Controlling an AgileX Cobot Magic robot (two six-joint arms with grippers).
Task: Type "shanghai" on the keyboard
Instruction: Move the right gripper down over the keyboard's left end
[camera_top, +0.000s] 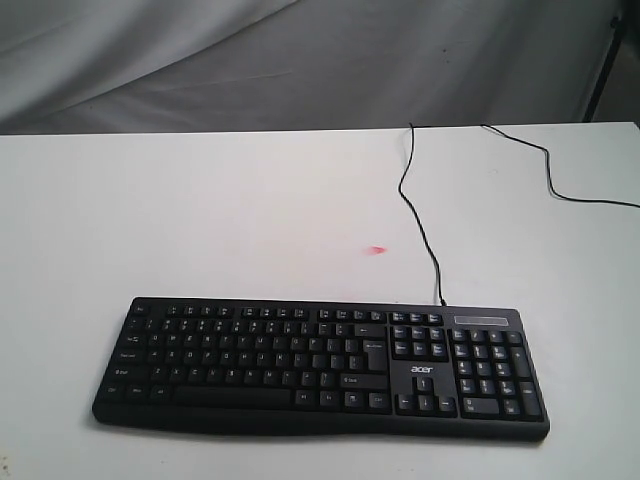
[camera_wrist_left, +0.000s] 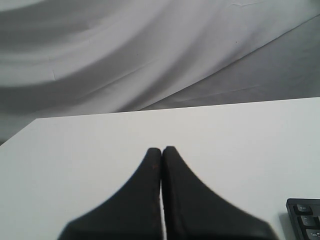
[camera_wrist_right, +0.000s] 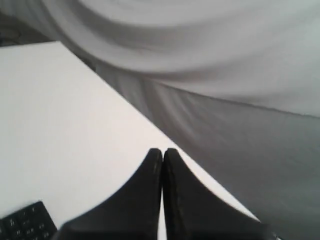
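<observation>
The keyboard (camera_top: 320, 365) lies on the white tabletop (camera_top: 200, 220). The left end effector (camera_wrist_left: 161, 150) and the right end effector (camera_wrist_right: 162, 151) are both pressed closed and empty, clear of the keyboard.

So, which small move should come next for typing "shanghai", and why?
Probably bring the left claw over the left letter keys of the keyboard, where S normally sits. It and the right claw are shut and off the keys; its wrist view shows only a keyboard corner.
</observation>
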